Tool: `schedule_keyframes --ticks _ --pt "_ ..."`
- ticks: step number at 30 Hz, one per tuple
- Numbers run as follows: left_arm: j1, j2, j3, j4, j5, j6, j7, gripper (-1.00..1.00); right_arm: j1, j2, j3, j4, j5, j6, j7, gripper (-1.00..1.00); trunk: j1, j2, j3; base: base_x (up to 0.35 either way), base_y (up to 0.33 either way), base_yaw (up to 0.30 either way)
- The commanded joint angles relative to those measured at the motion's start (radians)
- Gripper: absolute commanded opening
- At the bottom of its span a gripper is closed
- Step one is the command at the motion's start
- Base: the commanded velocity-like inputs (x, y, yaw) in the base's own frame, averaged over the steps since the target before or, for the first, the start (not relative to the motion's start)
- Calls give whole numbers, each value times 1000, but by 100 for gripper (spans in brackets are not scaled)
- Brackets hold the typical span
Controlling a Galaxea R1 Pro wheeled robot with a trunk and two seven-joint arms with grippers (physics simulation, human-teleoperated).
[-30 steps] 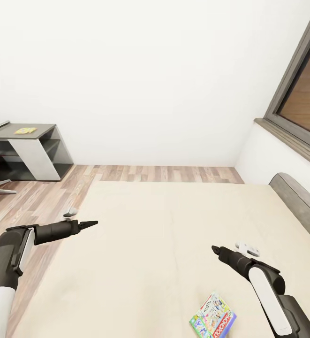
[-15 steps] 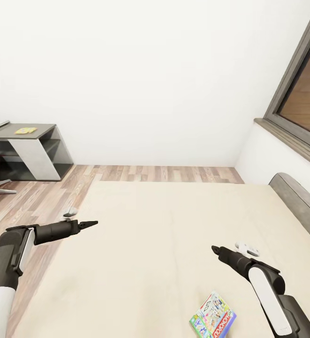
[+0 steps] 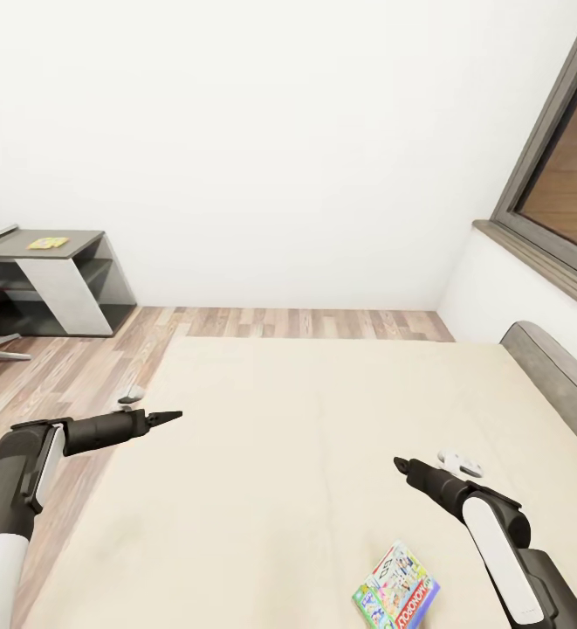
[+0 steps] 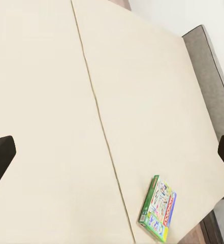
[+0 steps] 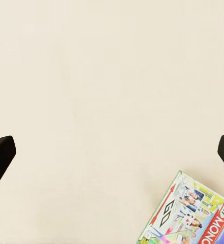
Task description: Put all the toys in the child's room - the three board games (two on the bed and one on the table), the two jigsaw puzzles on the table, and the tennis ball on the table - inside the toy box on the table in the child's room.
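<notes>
Our right pincer (image 3: 400, 466) hangs empty over the bed (image 3: 305, 437); in the head view we cannot tell its jaw gap, nor that of the left pincer (image 3: 173, 415), but 1 board game (image 3: 397, 591) lies flat behind and below the right pincer. We judge we are at fetching it: next, lower and turn back onto it. The left wrist view adds the mattress seam (image 4: 99, 117) beside the game, fingers apart. The right wrist view shows its lid print, fingers apart.

Blk arms (image 3: 96, 430), white panels
</notes>
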Motion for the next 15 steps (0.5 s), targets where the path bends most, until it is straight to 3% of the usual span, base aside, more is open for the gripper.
schedule_keyframes --ticks 1,11,15 --pt "-1 0 1 0 -3 8 -6 100 -1 0 0 -2 -11 3 -9 100 1 -2 -2 0 0 0" --pt "-1 0 1 0 -3 8 -6 100 -1 0 0 -1 -11 3 -9 100 1 -2 -2 0 -5 0" --pt "-1 0 1 0 -3 8 -6 100 -1 0 0 -1 -11 3 -9 100 1 -2 -2 0 -120 0"
